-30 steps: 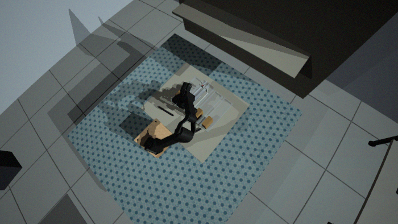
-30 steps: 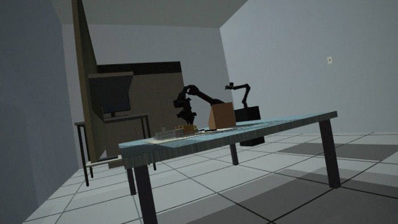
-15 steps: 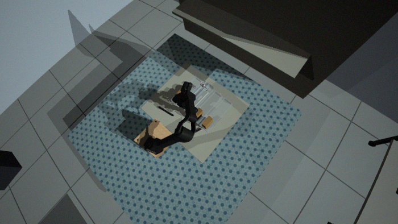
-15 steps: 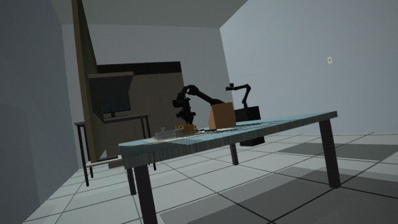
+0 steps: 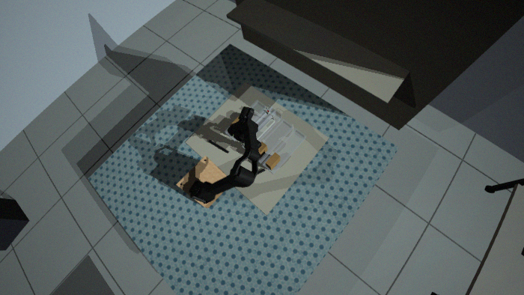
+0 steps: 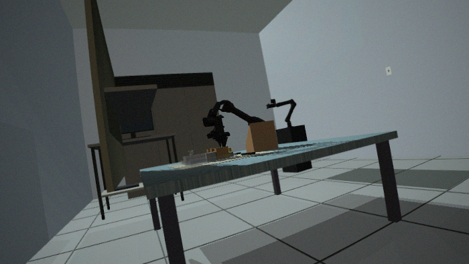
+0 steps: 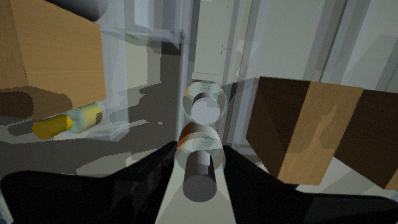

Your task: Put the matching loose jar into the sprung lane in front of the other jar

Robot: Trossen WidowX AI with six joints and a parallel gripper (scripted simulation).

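My gripper (image 7: 199, 148) (image 6: 224, 146) is shut on a clear glass jar with a dark grey cap (image 7: 199, 186), which looks upright. Directly beyond it in the wrist view is a similar clear jar with a pale grey cap (image 7: 205, 109), at the near end of the lane (image 7: 215, 45). The two jars look close together; I cannot tell if they touch. The held jar's base, the front stop and the pusher plate are not clearly visible. A jar with a yellow cap (image 7: 52, 126) is at the left. The arm hides the fingers in the top view.
The clear multi-lane rack (image 5: 296, 139) (image 6: 195, 159) lies beyond the gripper. Wooden blocks (image 7: 60, 55) (image 7: 320, 132) (image 5: 273, 161) flank the jars on both sides. A thin black bar (image 5: 218, 146) lies on the pale mat (image 5: 266, 200). The arm's base stands on a wooden box (image 5: 209, 170) (image 6: 262, 137).
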